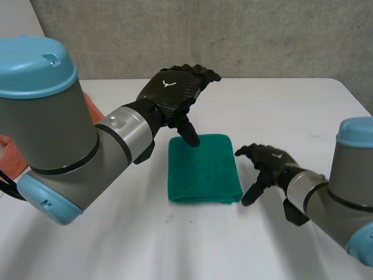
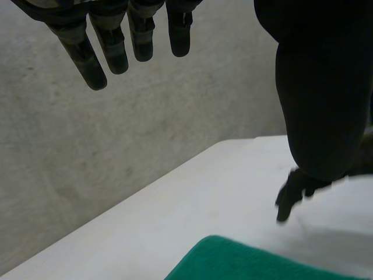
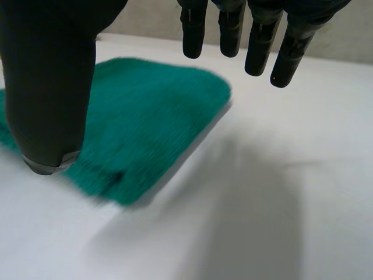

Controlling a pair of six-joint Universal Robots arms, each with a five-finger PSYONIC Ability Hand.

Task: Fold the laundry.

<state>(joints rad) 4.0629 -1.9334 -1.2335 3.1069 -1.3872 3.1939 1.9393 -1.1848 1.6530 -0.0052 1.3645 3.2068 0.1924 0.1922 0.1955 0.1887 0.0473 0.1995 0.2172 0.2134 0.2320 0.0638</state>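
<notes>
As left hand (image 1: 172, 90) and right hand (image 1: 269, 160) hover, towel (image 1: 204, 172) edges lie aligned.

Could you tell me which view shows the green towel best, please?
The head view: the folded green towel shows almost whole there. The left wrist view catches just one edge; the right wrist view shows one end, partly behind the right robot hand.
</notes>
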